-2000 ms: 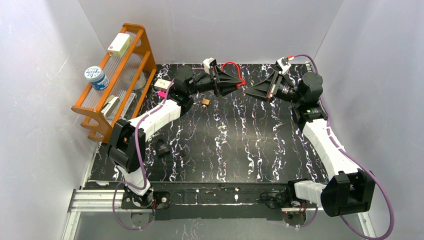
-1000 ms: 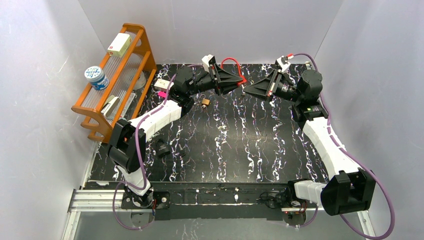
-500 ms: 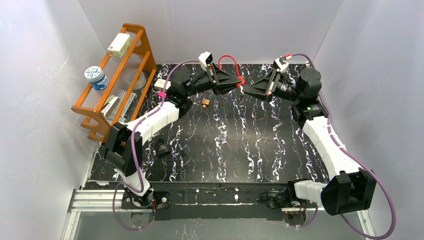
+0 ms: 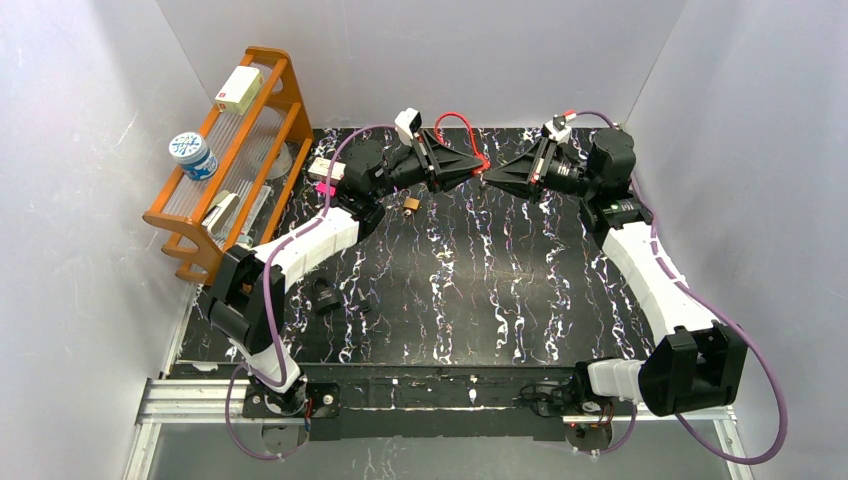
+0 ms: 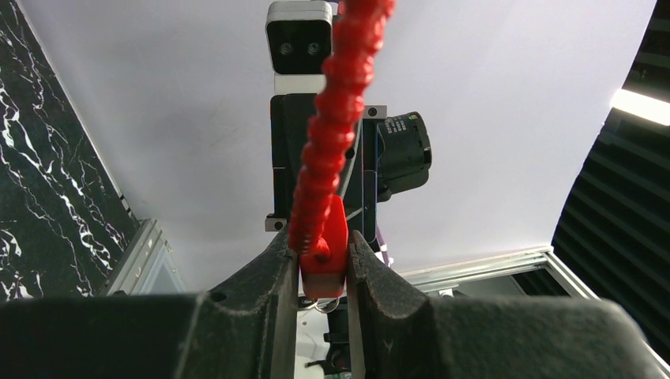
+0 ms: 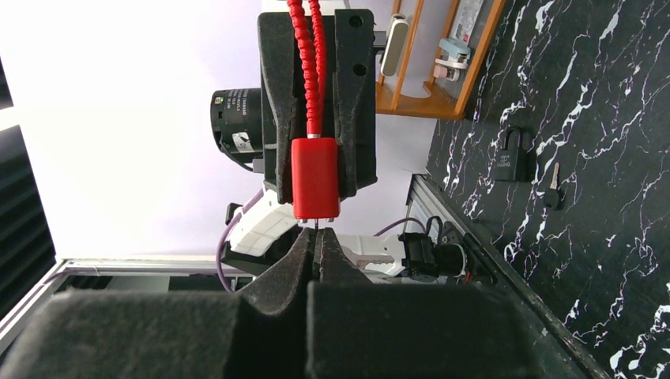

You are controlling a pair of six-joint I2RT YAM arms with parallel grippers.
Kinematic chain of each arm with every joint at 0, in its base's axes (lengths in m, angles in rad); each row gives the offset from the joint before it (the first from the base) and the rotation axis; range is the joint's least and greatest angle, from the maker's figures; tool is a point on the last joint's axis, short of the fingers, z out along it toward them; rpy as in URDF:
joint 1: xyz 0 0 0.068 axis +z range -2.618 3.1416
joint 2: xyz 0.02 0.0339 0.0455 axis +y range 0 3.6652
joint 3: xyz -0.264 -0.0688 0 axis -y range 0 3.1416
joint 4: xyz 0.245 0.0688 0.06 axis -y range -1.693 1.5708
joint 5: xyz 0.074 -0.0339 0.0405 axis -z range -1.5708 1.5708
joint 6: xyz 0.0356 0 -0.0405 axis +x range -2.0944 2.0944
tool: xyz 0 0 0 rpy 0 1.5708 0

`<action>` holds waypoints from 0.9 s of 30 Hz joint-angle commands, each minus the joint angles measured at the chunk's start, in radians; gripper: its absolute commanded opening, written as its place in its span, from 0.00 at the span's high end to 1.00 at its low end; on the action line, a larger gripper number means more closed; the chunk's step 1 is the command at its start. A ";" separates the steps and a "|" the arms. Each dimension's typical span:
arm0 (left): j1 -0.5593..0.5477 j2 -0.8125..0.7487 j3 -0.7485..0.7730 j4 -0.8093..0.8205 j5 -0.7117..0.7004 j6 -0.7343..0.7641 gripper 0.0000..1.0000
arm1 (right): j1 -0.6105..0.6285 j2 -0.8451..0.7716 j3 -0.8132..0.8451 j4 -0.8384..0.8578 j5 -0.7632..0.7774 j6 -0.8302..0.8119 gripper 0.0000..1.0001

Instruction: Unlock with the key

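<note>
Right gripper [image 4: 491, 178] is at the red plastic cable lock [image 6: 315, 178] pinched by left gripper [image 4: 475, 168]; its jaws squeeze a thin metal key [image 6: 316, 227] (insertion seems imminent).

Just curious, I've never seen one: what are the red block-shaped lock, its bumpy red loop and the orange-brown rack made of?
Red block-shaped lock: smooth, satin red, likely plastic or coated metal. Bumpy red loop: ribbed beads, probably plastic sleeving over a cable. Orange-brown rack: glossy warm brown, looks like varnished wood.
</note>
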 commanded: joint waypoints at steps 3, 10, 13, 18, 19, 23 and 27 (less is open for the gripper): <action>-0.069 -0.071 0.005 0.064 0.079 0.026 1.00 | -0.001 0.056 0.077 -0.086 0.081 0.004 0.99; -0.057 -0.066 0.008 0.056 0.014 0.059 1.00 | -0.002 0.020 0.003 0.013 0.091 0.006 0.83; -0.031 -0.079 -0.008 0.056 -0.036 0.080 1.00 | -0.006 -0.041 -0.103 0.190 0.084 0.066 0.56; -0.009 -0.072 -0.005 0.056 -0.061 0.087 1.00 | -0.012 -0.099 -0.181 0.334 0.075 0.100 0.40; -0.008 -0.068 -0.002 0.056 -0.056 0.085 1.00 | -0.012 -0.106 -0.182 0.341 0.075 0.090 0.39; -0.007 -0.072 -0.010 0.058 -0.048 0.083 1.00 | -0.013 -0.129 -0.171 0.334 0.091 0.049 0.36; -0.004 -0.081 -0.018 0.059 -0.046 0.083 1.00 | -0.013 -0.118 -0.151 0.288 0.100 0.050 0.55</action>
